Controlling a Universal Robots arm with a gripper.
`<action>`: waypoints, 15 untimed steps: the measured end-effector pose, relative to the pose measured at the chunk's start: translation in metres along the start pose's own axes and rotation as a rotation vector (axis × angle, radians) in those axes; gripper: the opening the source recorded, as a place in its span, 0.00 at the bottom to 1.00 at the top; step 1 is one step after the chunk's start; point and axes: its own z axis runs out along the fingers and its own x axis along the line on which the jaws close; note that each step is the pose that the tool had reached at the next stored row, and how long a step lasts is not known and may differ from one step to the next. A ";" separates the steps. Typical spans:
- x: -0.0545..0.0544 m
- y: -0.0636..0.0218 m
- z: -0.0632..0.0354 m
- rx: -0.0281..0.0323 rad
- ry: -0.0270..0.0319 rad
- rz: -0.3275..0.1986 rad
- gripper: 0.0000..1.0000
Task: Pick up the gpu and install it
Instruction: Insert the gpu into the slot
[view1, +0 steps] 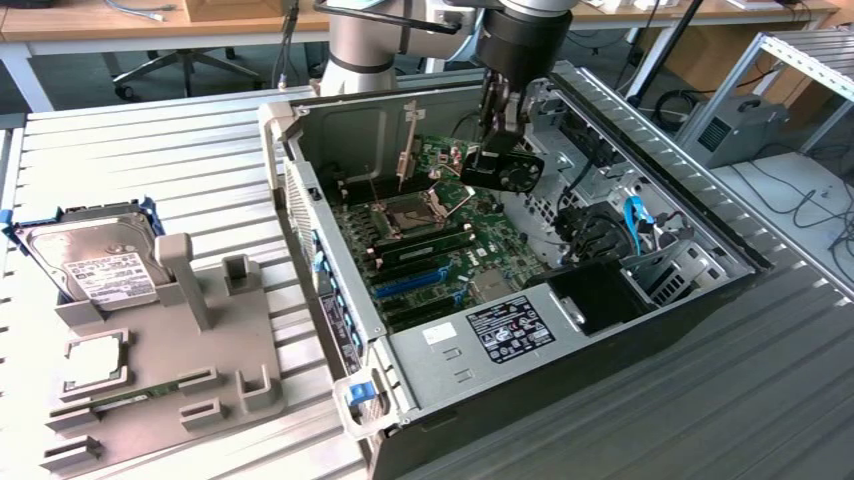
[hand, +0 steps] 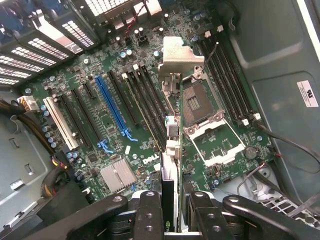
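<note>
The gpu (view1: 509, 170) hangs inside the open computer case (view1: 627, 320), above the motherboard (view1: 430, 255), with its black round fan shroud facing the exterior camera. My gripper (view1: 497, 132) is shut on the card's upper edge. In the wrist view the gpu (hand: 173, 131) is edge-on between my gripper's (hand: 172, 212) black fingers (hand: 150, 210). Its silver bracket (hand: 181, 56) points away from the camera. The card hovers over the motherboard (hand: 100, 75), between the black slots (hand: 145, 100) and the open CPU socket (hand: 200, 100). It is apart from the board.
A blue slot (hand: 114, 107) and a white slot (hand: 60, 122) lie beside the black ones. The case walls (view1: 304, 200) and drive cage (view1: 667, 270) close in around the board. A silver hard drive (view1: 87, 262) rests in a grey holder (view1: 187, 350) at the exterior view's left.
</note>
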 end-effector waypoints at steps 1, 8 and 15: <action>0.000 -0.0001 0.0000 -0.0002 -0.0001 -0.005 0.26; 0.000 -0.0003 0.0000 -0.0007 -0.0005 -0.022 0.26; 0.000 -0.0003 0.0000 -0.0015 -0.0011 -0.050 0.26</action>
